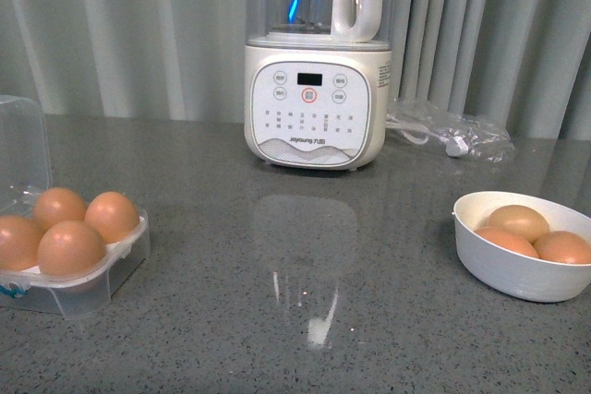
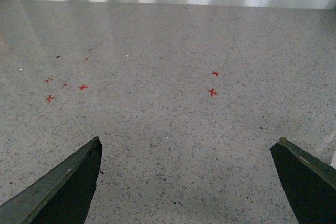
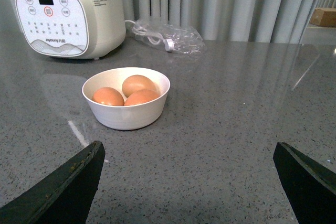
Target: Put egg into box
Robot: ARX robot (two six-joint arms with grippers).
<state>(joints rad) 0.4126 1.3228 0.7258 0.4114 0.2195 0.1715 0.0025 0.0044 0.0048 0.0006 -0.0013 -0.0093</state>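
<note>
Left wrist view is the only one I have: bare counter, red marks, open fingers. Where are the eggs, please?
Observer: Three eggs lie in a white bowl, ahead of the right gripper.
Operator: And the box?
Observer: The box stands at the left of the front view, lid up, with four more eggs in it.
Operator: Is the right gripper holding anything?
Observer: No, it is open and empty.

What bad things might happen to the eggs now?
The box already seems to hold four eggs, so another may find no free cup and roll onto the table. The three eggs in the bowl lie touching, so the open right gripper might knock or crack a neighbour while pinching one.
</note>
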